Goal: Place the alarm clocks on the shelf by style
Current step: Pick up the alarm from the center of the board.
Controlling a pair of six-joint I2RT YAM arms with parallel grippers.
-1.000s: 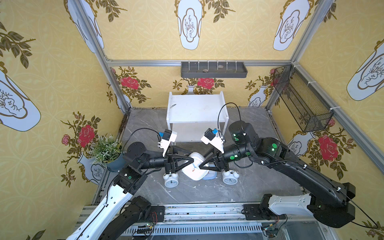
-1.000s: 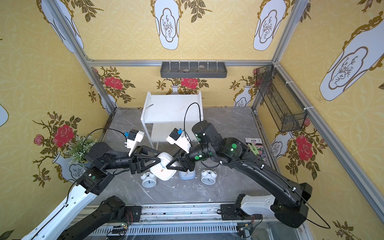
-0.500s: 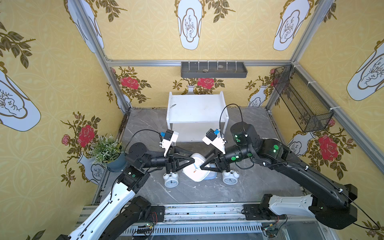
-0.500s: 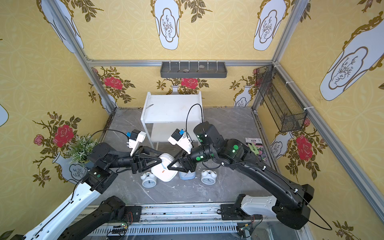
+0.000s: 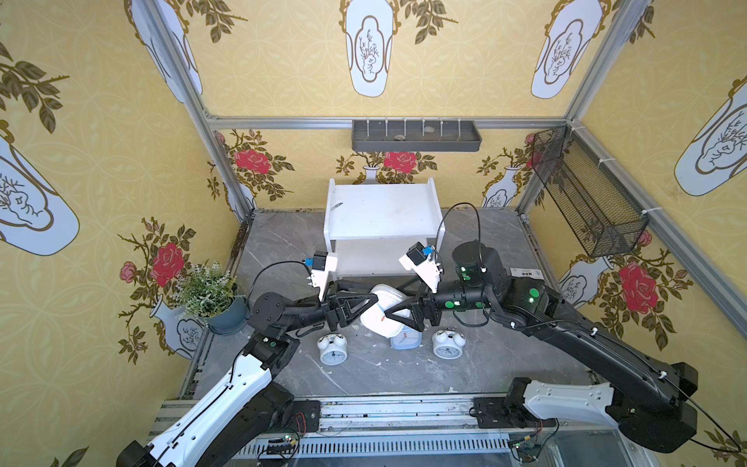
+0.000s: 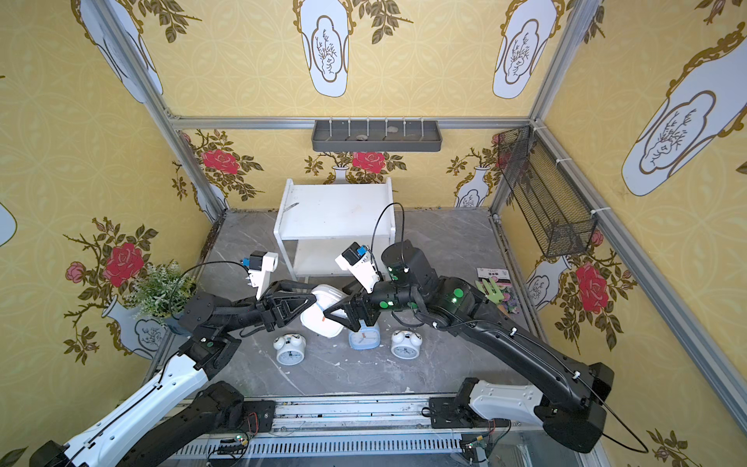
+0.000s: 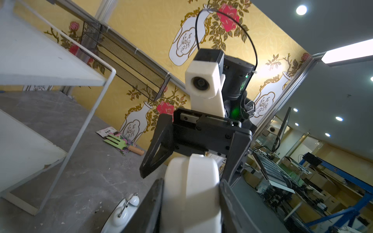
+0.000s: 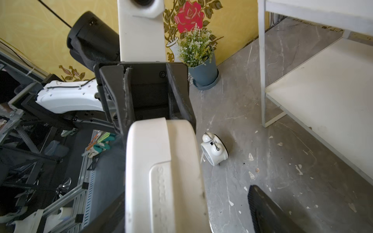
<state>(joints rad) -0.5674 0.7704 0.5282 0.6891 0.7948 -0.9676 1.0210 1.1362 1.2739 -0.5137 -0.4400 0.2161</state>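
**White square clock held in the air between both arms, in front of the shelf**

Left gripper [image 5: 370, 309]: jaws pinching the white square clock [image 5: 384, 301] by its two flat faces; the left wrist view shows both fingers tight on it. The clock is tilted, off the desk [image 5: 364, 376] and above the row of clocks.

Right gripper [image 5: 398, 311]: it faces the left one from the opposite side, with jaws spread around the far end of the same clock. In the right wrist view one finger [image 8: 262, 205] stands clearly apart from the clock body [image 8: 161, 171]. I cannot tell whether the other finger touches.

The other clocks stand on the desk in a line near the front edge:
- Light blue clock [image 5: 405, 341] sits just under the held one and is partly hidden by it.
- One twin-bell clock [image 5: 332, 351] is on the left arm's side.
- The second twin-bell clock [image 5: 448, 344] is on the right arm's side.

All three are upright with their faces toward the front.

The shelf [image 5: 382, 214] stands at the back of the desk against the wall, behind both grippers and well apart from the clock row. A potted plant [image 5: 210, 291] sits by the left wall.
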